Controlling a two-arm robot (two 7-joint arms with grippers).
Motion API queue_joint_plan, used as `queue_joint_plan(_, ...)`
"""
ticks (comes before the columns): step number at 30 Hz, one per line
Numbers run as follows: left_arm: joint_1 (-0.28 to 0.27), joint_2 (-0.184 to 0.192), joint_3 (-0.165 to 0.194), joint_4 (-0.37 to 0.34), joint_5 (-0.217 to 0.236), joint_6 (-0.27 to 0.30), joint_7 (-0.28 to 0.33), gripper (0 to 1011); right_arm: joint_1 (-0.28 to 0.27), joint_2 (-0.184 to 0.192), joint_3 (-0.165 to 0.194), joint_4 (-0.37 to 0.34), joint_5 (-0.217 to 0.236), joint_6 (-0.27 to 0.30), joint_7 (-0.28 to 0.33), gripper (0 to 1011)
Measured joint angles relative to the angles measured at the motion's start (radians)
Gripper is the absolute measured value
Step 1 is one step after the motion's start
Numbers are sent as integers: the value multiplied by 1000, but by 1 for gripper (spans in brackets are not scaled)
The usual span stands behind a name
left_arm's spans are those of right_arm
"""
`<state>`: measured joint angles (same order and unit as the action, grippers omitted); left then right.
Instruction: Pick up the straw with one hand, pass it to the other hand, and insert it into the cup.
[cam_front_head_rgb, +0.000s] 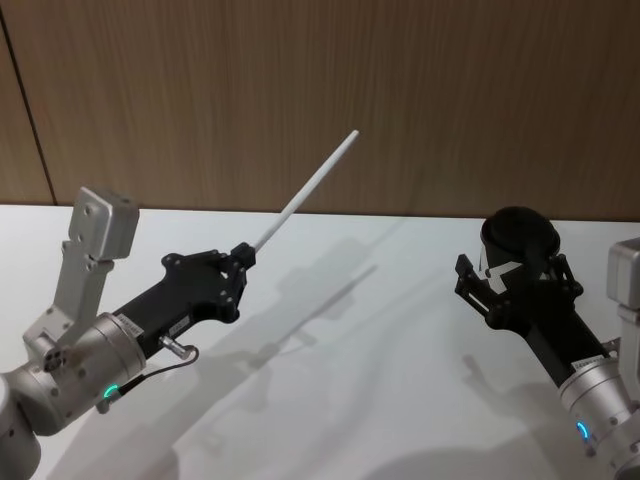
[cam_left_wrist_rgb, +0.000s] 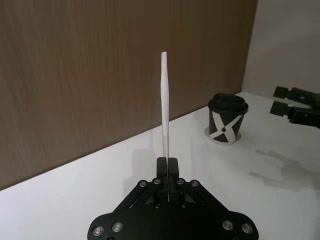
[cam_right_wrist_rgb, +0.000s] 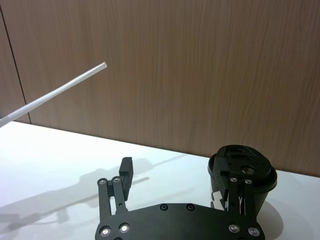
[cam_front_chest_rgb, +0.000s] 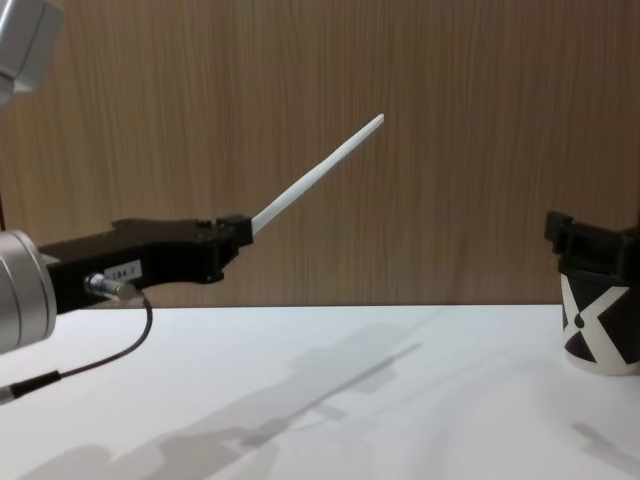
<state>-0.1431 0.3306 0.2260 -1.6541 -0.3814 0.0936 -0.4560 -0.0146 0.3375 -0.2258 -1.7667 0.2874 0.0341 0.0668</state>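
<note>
My left gripper (cam_front_head_rgb: 243, 255) (cam_left_wrist_rgb: 169, 163) (cam_front_chest_rgb: 235, 230) is shut on the lower end of the white straw (cam_front_head_rgb: 305, 192) (cam_left_wrist_rgb: 164, 100) (cam_front_chest_rgb: 318, 175). It holds the straw in the air above the table's left half, slanting up towards the wall. The straw's free end also shows in the right wrist view (cam_right_wrist_rgb: 55, 93). The black cup (cam_front_head_rgb: 518, 232) (cam_left_wrist_rgb: 227, 120) (cam_right_wrist_rgb: 245, 167) (cam_front_chest_rgb: 600, 335) with the white X and black lid stands upright at the far right. My right gripper (cam_front_head_rgb: 512, 272) (cam_right_wrist_rgb: 175, 172) (cam_left_wrist_rgb: 295, 107) hovers open just in front of the cup, holding nothing.
The white table (cam_front_head_rgb: 350, 350) runs back to a brown wood-panel wall (cam_front_head_rgb: 400, 90). A thin black cable (cam_front_chest_rgb: 100, 355) hangs under my left wrist. Bare tabletop lies between the two grippers.
</note>
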Motion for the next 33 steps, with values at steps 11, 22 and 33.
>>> queue_joint_plan(11,-26,19,22,-17,-23,-19,-55,12,0,0,0,0,0,0,0,1001)
queue_joint_plan(22,-43,30,39,-29,-39,-28,-84,12,0,0,0,0,0,0,0,1001)
queue_joint_plan(33,-50,34,46,-34,-46,-32,-94,12,0,0,0,0,0,0,0,1001)
